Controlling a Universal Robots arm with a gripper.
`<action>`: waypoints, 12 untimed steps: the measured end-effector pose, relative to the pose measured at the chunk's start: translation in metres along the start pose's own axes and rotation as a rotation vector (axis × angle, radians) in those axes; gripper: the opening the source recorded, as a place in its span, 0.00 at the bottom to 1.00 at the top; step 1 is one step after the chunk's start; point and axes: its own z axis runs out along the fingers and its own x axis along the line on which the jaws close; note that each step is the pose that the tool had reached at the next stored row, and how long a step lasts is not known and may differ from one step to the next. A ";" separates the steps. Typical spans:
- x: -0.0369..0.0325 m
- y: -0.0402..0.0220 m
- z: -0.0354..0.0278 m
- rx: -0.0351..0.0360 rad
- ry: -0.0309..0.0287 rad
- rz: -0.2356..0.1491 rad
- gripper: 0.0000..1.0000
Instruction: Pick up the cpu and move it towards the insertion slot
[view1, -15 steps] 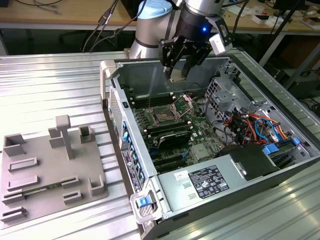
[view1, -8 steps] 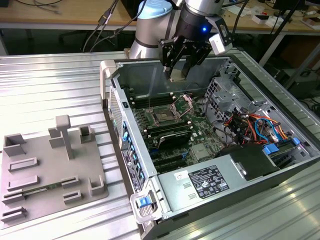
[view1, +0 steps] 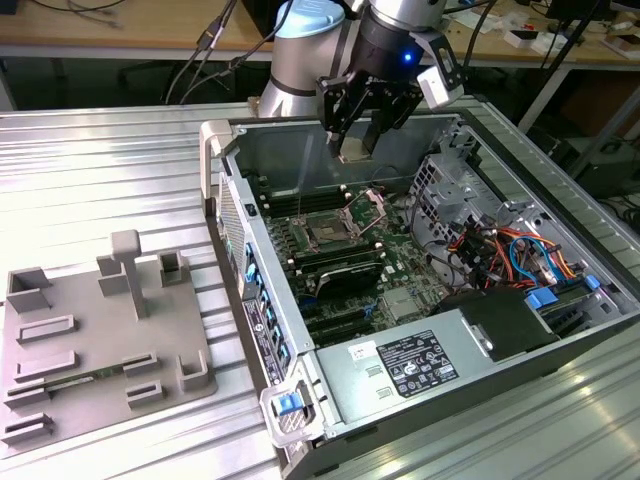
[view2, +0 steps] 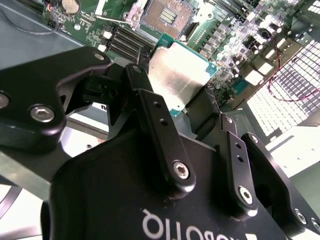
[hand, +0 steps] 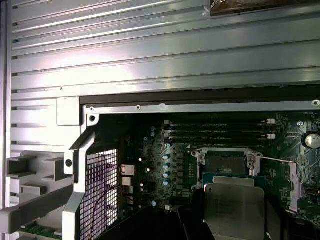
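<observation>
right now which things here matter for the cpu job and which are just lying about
Belong to the job:
- cpu, gripped in the hand
- insertion slot, open, empty

Just lying about:
- grey tray
- memory slots
- power supply
- drive cables

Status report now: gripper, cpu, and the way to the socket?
Gripper shut on the cpu, held above the open computer case. Insertion slot open, load plate up. Nothing seen between cpu and slot.

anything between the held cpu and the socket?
Nothing visible. The black pincer holds the silvery square cpu above the open case; the dark square insertion slot with its metal frame lies uncovered, load plate swung open.
</observation>
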 end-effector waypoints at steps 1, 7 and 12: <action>0.0000 0.0001 0.0000 0.0000 0.0000 0.000 0.55; 0.0000 0.0003 0.0000 0.0000 0.0000 0.000 0.55; 0.0000 0.0009 0.0000 0.0000 0.0000 0.000 0.55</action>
